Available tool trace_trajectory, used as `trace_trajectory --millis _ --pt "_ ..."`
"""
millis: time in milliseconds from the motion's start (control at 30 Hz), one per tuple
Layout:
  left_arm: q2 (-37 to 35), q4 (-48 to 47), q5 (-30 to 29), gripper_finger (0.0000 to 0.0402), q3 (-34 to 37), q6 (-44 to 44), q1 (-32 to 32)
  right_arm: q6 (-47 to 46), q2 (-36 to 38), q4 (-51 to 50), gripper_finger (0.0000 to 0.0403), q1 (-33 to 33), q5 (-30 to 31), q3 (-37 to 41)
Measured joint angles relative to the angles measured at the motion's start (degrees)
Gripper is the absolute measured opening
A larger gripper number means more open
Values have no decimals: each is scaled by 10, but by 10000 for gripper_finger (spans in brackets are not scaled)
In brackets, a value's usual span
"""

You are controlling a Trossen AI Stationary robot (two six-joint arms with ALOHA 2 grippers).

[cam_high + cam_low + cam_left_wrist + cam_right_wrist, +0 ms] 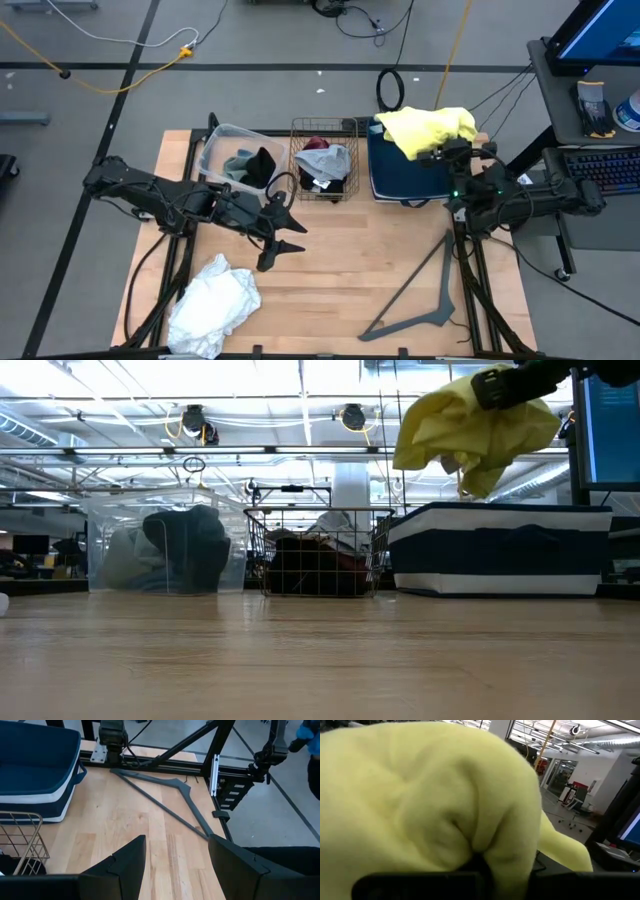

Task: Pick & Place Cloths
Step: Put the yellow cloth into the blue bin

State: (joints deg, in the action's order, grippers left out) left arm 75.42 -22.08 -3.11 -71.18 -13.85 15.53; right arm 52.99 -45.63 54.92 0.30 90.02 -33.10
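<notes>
Your right pincer (437,155) is clamped on the yellow cloth (425,128), held up over the navy bin (400,178) — mid-placement. Next, lower and release. Your left pincer (283,232) waits, gaping and empty, above the worktop (350,270).

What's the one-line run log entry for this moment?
right gripper: shut on yellow cloth, lifted above navy bin | left gripper: open, empty, over table | white cloth: on table
</notes>
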Motion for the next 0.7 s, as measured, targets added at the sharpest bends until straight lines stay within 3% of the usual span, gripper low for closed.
trace_trajectory --millis 367,700 --pt "0 1 0 218 0 0 0 -13 -8 -31 28 -8 0 11" --pt "0 1 0 218 0 -2 0 -92 -14 -26 30 -32 -1 121"
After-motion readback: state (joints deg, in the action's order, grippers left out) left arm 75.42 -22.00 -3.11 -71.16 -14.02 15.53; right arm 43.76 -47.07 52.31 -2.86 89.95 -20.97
